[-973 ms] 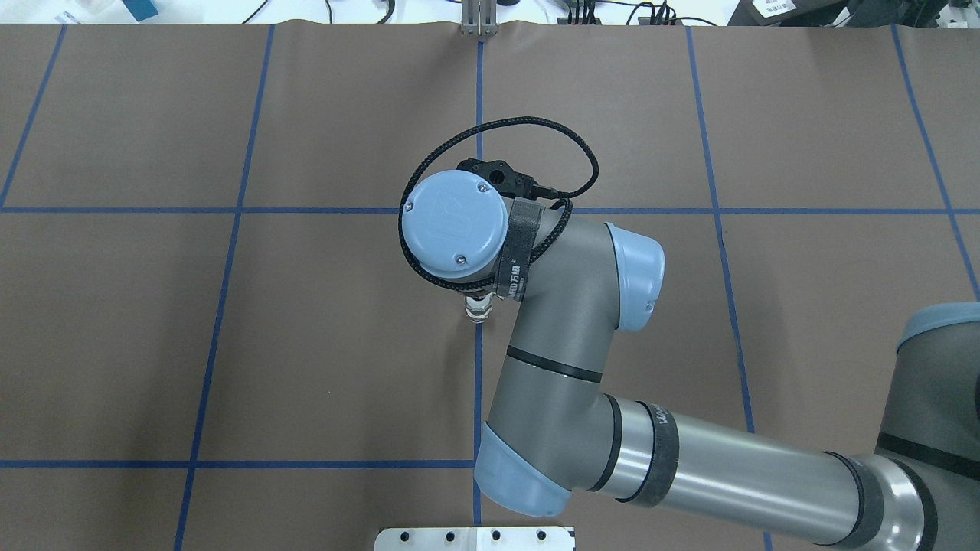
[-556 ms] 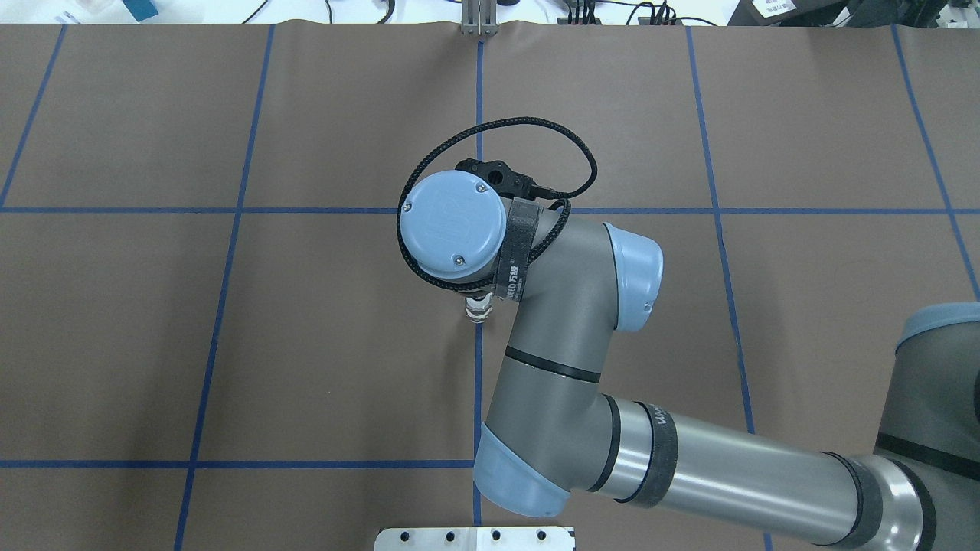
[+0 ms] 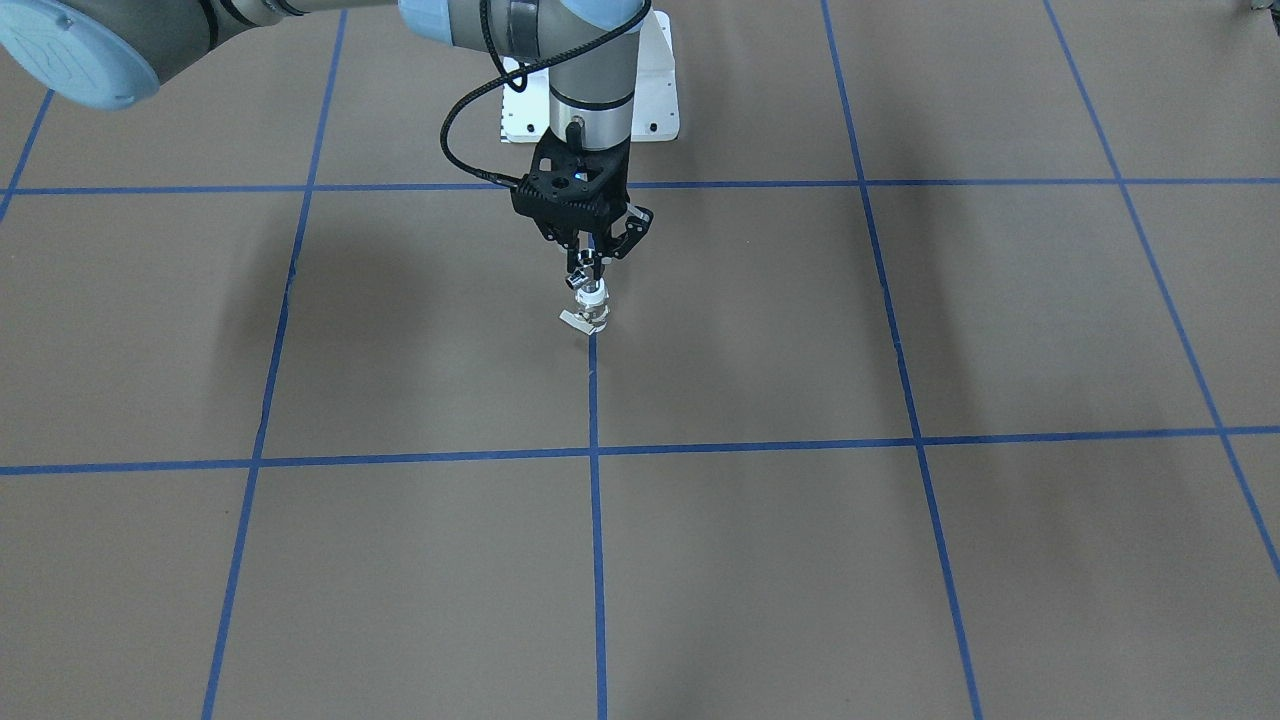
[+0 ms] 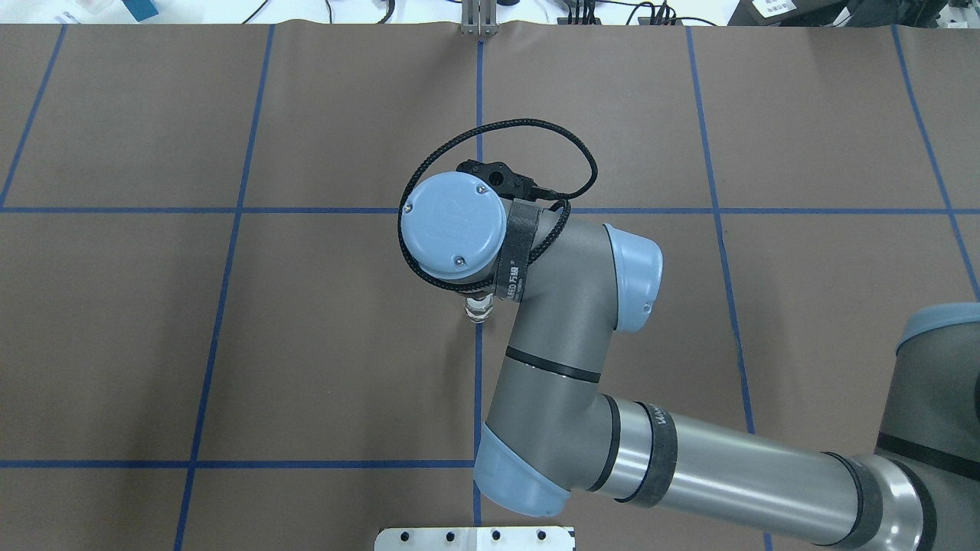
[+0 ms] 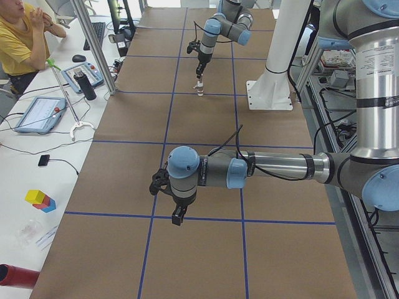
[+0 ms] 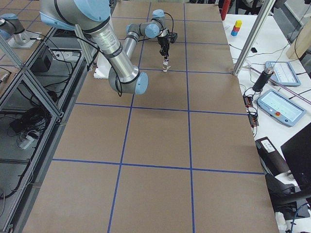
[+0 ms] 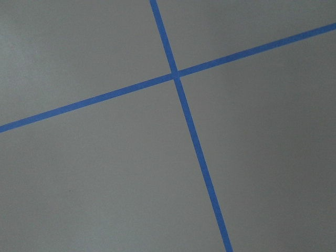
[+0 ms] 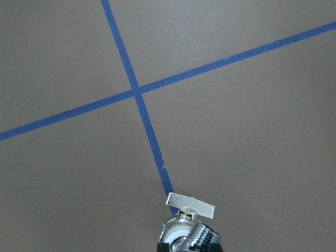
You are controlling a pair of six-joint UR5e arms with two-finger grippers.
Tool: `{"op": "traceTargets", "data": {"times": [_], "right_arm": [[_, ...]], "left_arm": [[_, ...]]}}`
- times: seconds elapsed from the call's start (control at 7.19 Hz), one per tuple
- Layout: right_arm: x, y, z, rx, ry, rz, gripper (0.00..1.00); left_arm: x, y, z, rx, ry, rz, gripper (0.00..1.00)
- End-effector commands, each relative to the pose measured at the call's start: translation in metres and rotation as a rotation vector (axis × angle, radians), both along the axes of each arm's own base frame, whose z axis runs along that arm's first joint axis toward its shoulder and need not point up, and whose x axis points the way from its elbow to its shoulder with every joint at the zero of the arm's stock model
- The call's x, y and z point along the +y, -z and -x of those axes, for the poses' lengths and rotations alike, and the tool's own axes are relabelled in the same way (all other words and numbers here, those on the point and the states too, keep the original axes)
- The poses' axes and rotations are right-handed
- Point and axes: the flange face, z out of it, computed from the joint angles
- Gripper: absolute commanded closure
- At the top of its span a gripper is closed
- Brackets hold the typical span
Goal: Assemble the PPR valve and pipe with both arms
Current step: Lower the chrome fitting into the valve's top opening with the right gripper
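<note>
PPR valve [image 3: 593,308] upright at centre of the worktop [image 3: 800,560], pipe [image 3: 579,277] on top.
The valve is seen standing on a blue tape line [image 3: 597,520], its lever pointing frame-left. The pipe is clenched by the right fingers [image 3: 603,247], though the contact is tiny. In the overhead view these fingers are hidden under the wrist cap [image 4: 453,222]. The left fingers [image 5: 177,215] are shown only in the side view, lower centre; their state cannot be told.

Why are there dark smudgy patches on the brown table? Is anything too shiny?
Front-facing view: those are soft, blurry-edged shadows on the table, on either side of the right hand. Right wrist view: the PPR valve is cut off at the bottom edge, and its metal lever gleams bright.
</note>
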Motion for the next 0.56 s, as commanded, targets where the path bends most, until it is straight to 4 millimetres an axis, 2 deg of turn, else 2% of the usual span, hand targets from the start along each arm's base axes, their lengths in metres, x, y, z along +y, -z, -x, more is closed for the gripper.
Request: {"op": "traceTargets", "data": {"times": [0.0, 0.14, 0.28, 0.42], "right_arm": [[0.0009, -0.0009, 0.0021, -0.01, 0.003, -0.005, 0.65], [0.0016, -0.0017, 0.0031, -0.012, 0.001, -0.016, 0.38], [0.0047, -0.0015, 0.0063, -0.008, -0.001, -0.036, 0.24], [0.0058, -0.0004, 0.0074, -0.005, -0.006, -0.049, 0.01]], "left_arm": [[0.0, 0.0, -0.0002, 0.0, 0.0, 0.0, 0.0], [0.0, 0.0, -0.0002, 0.0, 0.0, 0.0, 0.0], [0.0, 0.0, -0.0002, 0.0, -0.001, -0.001, 0.0], [0.0001, 0.0, 0.0005, 0.0, 0.0, -0.001, 0.0]]}}
